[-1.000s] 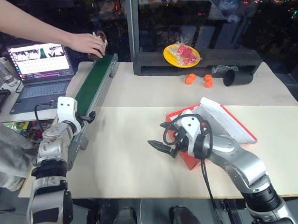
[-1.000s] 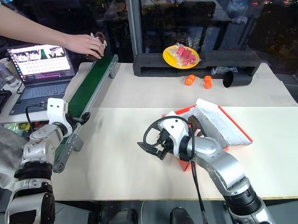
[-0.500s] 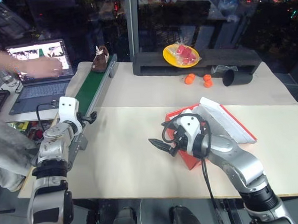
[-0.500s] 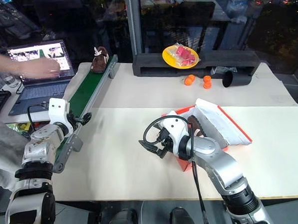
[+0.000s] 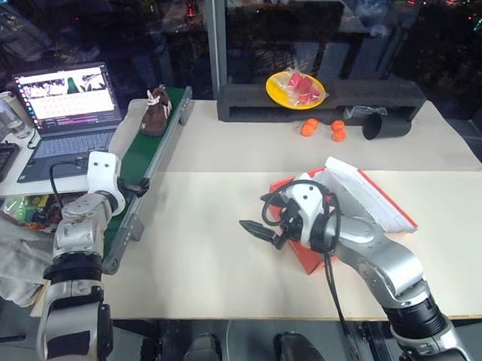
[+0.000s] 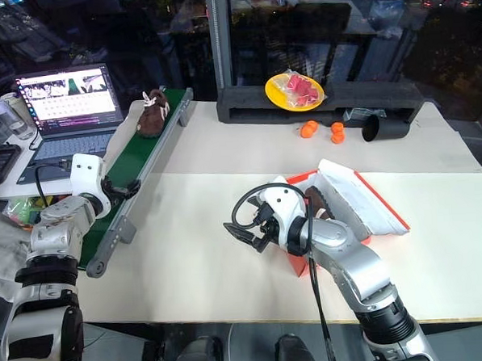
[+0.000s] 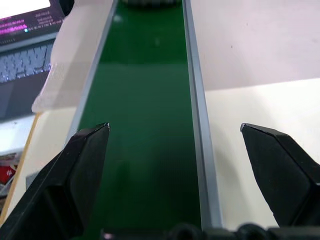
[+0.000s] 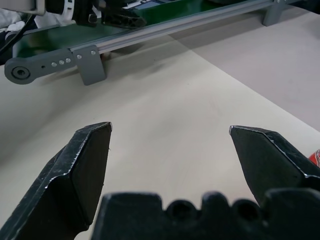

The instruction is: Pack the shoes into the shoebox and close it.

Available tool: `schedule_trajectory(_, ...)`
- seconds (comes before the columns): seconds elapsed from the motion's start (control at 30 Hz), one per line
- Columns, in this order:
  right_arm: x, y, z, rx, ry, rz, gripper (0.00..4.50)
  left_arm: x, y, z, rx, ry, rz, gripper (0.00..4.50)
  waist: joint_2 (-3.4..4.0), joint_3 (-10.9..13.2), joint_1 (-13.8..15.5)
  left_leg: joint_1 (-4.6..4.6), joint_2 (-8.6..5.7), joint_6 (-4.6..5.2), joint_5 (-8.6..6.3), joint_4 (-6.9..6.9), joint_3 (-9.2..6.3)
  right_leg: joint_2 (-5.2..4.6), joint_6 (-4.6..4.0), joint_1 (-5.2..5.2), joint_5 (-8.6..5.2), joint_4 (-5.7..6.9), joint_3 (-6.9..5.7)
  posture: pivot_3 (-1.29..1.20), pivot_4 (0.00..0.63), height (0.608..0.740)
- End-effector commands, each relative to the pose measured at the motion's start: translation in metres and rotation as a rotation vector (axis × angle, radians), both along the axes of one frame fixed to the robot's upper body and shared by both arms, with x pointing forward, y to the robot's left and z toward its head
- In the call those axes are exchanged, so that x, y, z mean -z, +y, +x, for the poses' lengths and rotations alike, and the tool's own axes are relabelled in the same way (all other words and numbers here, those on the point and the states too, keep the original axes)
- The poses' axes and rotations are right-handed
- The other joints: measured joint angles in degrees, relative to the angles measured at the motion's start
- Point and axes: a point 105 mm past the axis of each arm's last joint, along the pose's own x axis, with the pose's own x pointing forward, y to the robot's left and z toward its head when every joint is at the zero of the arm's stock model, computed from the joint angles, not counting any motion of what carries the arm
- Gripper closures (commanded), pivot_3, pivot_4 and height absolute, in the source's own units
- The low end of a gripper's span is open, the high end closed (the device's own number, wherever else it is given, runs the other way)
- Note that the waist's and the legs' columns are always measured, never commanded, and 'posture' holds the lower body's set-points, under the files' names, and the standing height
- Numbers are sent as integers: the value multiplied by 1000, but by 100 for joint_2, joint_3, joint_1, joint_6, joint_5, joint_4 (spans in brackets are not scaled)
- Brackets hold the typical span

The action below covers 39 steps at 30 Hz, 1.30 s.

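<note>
We see a dark brown shoe with pale laces and trim. It sits on a dark green belt with grey metal sides. The shoebox is red-orange outside and white inside. The table is pale cream. We see a bright yellow plate with red and pink things on it, and four small orange lumps nearby. A black cup lies beside them. The long block under the plate is black. The laptop is grey, and its screen glows white and pink. Both grippers, left gripper and right gripper, have black fingers.
</note>
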Motion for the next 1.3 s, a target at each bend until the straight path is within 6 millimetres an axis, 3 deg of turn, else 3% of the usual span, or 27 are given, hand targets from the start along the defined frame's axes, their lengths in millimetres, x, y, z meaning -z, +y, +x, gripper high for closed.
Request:
schedule_trajectory(0.03,-14,-2,1,13,-51,17,44,-30,3,3,-2,17,11,0,-1,1,-5,0,0,0,0,0,0,0,0,0,0,1,0,0,150,719)
schedule_trajectory(0.33,-14,-2,2,23,-48,25,44,-71,9,7,-31,-33,100,0,-4,2,-5,0,0,0,0,1,-1,1,0,-1,0,3,0,0,150,719)
schedule_trajectory(0.7,-15,-1,3,29,-50,37,44,-85,10,9,-43,-91,130,0,-4,2,-5,0,0,0,0,1,0,1,0,-2,0,5,0,0,150,719)
schedule_trajectory(0.87,-18,0,3,32,-54,47,44,-62,11,8,-37,-29,136,0,-4,2,-4,0,-1,0,0,1,0,1,0,-2,0,5,0,0,150,719)
schedule_trajectory(1.1,-20,0,2,35,-57,56,44,-5,5,0,-25,165,140,0,-4,2,-5,1,0,0,0,1,0,1,0,-2,0,8,0,0,150,719)
schedule_trajectory(1.2,-21,-1,3,38,-55,59,0,-8,2,0,-9,148,131,738,0,-1,1,10,-1,0,0,2,0,1,0,3,0,15,1,0,150,719)
schedule_trajectory(1.3,-21,-3,3,43,-55,57,0,-11,1,1,-10,141,126,1882,-1,-1,26,22,-2,-5,4,2,1,-1,-1,11,-1,23,1,0,150,719)
